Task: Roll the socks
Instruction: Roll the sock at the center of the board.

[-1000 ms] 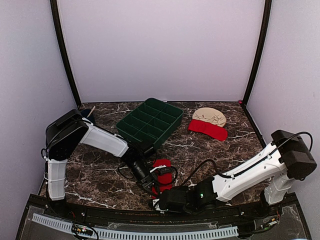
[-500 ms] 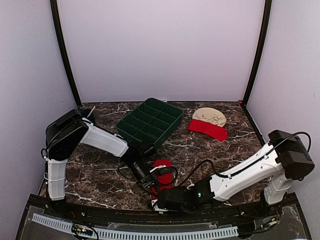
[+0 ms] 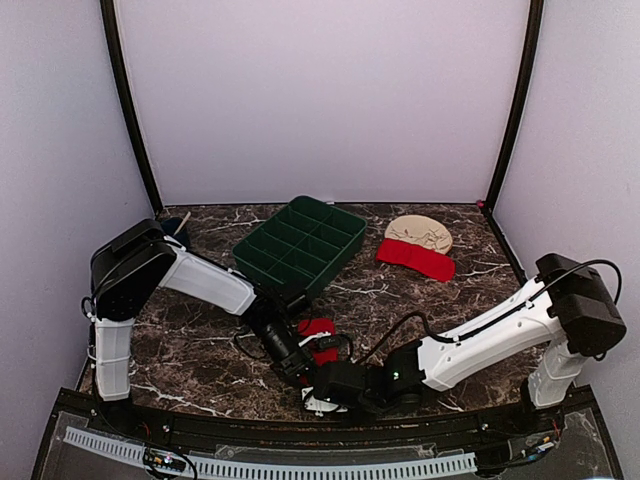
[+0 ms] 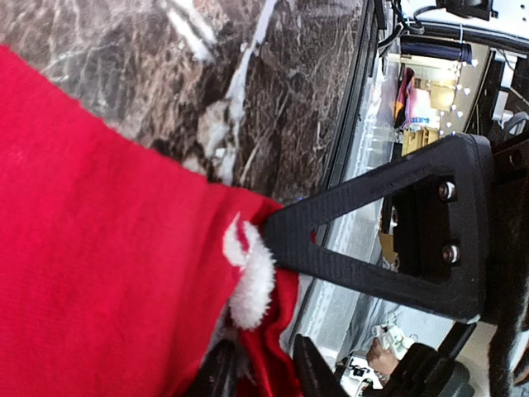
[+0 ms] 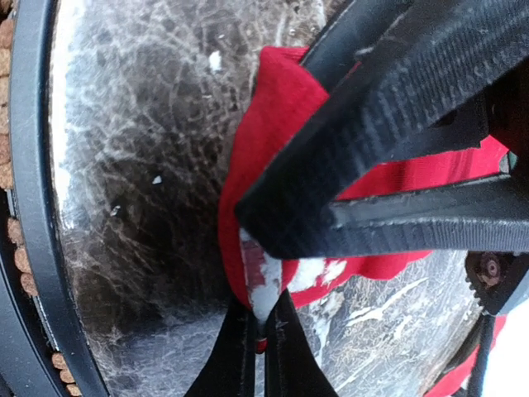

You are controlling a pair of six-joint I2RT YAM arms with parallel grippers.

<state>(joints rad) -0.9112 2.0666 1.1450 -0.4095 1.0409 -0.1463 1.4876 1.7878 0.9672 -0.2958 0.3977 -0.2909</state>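
One red sock (image 3: pixel 319 329) lies bundled on the marble near the front edge, between the two arms. My left gripper (image 3: pixel 297 364) is at its near end. In the left wrist view the fingers (image 4: pixel 213 374) stand a little apart, with the sock (image 4: pixel 99 248) and its white cuff fluff hanging loosely between them. My right gripper (image 3: pixel 323 388) comes in from the right. It is shut (image 5: pixel 264 335) on the white-marked cuff edge of the sock (image 5: pixel 264 149), right beside the left gripper's fingers. A second red sock (image 3: pixel 415 258) lies flat at the back right.
A green compartment tray (image 3: pixel 300 245) stands behind the bundled sock. A beige cloth item (image 3: pixel 420 232) touches the far sock. A small dark object (image 3: pixel 175 228) sits at the back left. The table's front rail (image 3: pixel 300 462) runs just below both grippers.
My right gripper has closed on the sock's cuff and shifted slightly left. My left gripper, shut before, has loosened its jaws.
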